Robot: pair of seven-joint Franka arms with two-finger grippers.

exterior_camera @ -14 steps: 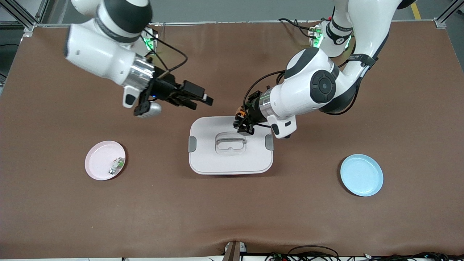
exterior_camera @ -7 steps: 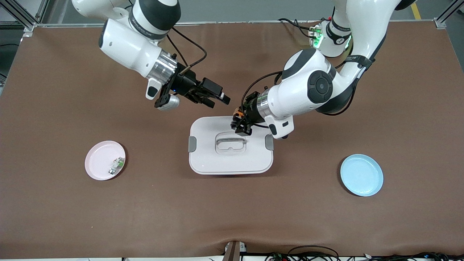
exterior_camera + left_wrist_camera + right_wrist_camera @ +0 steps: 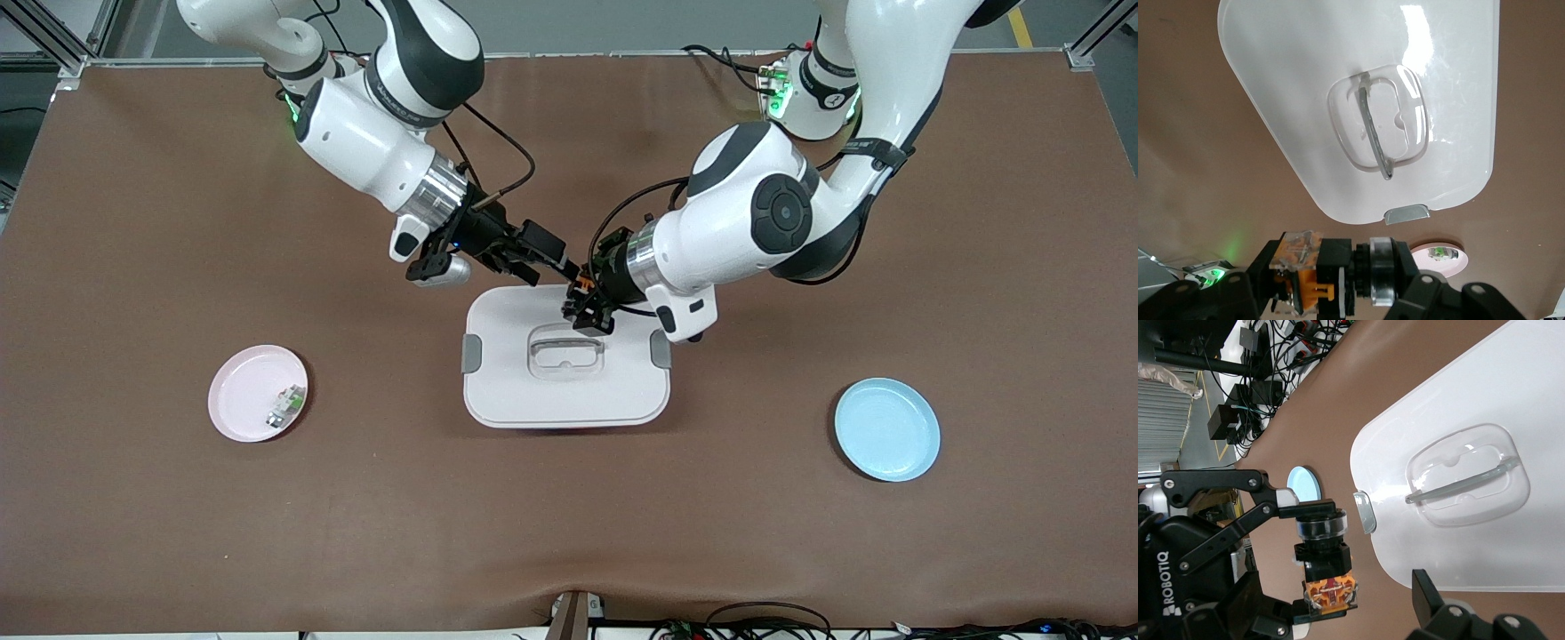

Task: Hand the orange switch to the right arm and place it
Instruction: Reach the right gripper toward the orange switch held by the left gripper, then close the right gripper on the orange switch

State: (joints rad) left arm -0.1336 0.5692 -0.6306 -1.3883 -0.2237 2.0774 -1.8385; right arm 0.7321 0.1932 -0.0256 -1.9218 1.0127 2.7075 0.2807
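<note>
Black-bodied orange switch (image 3: 1325, 565) clamped in left pincer (image 3: 589, 307).

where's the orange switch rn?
Held in the left gripper over the white lidded box: the orange switch, with the open right gripper closing in beside it.

In the front view the orange switch (image 3: 582, 286) is mostly hidden between the two grippers above the white lidded box (image 3: 565, 391); the part on the pink plate (image 3: 233, 396) is too small to identify.
</note>
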